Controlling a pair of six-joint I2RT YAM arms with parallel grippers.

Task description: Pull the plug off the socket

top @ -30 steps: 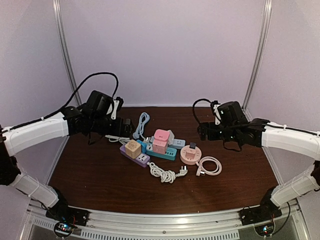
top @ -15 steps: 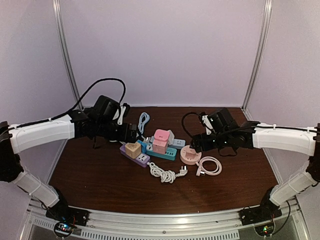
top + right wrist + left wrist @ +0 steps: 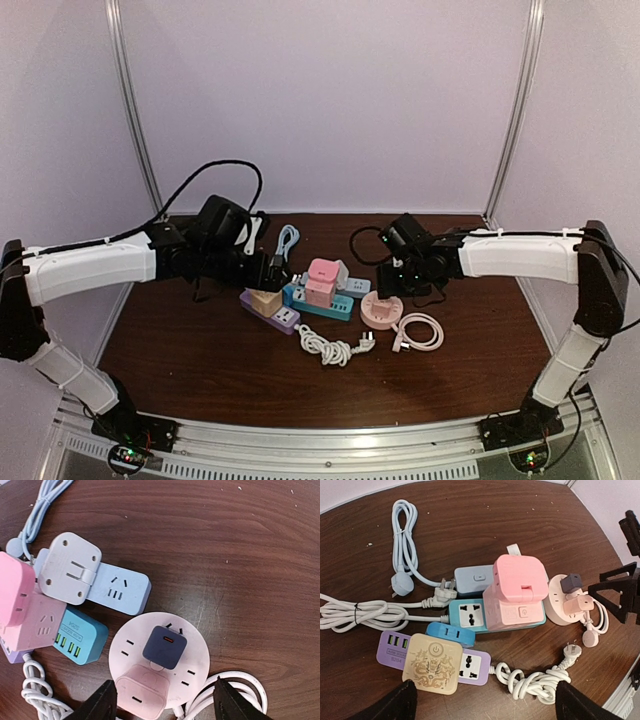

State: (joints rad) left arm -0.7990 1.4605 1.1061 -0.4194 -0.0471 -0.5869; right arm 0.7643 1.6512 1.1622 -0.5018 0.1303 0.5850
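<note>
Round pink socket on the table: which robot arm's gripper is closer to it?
Right. The right gripper hovers directly above the round pink socket, open; the left gripper hangs over the purple power strip, across the cluster.

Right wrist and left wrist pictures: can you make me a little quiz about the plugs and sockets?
1. True or false: the dark blue square charger is plugged into the round pink plastic socket.
2. The beige dragon-patterned cube sits on a flat power strip of which colour? A purple, B red, C black.
3. Fill in: the right arm's fingers are ____ (open or shut).
Key: 1 true; 2 A; 3 open.
</note>
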